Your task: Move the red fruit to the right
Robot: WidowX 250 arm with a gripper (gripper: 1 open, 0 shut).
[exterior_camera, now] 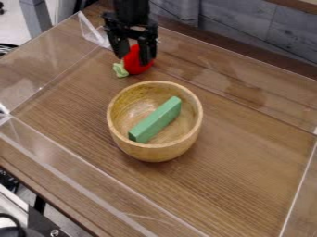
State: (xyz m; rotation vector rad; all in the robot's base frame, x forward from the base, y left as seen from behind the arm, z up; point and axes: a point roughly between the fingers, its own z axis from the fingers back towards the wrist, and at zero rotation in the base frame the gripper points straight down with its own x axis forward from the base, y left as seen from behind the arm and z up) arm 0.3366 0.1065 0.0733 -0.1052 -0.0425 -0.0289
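Note:
The red fruit point(133, 64), small and bright red with a light green leafy cap at its left, lies on the wooden table at the upper left, just beyond the wooden bowl. My gripper point(132, 51) points straight down over it, open. Its two black fingers point(115, 49) stand on either side of the fruit's top, partly hiding it. I cannot tell whether the fingers touch the fruit.
A wooden bowl point(186, 138) in the middle holds a green rectangular block point(158, 119). Clear plastic walls point(44, 69) ring the table on the left, front and right. Bare wood point(242, 88) lies to the right of the fruit.

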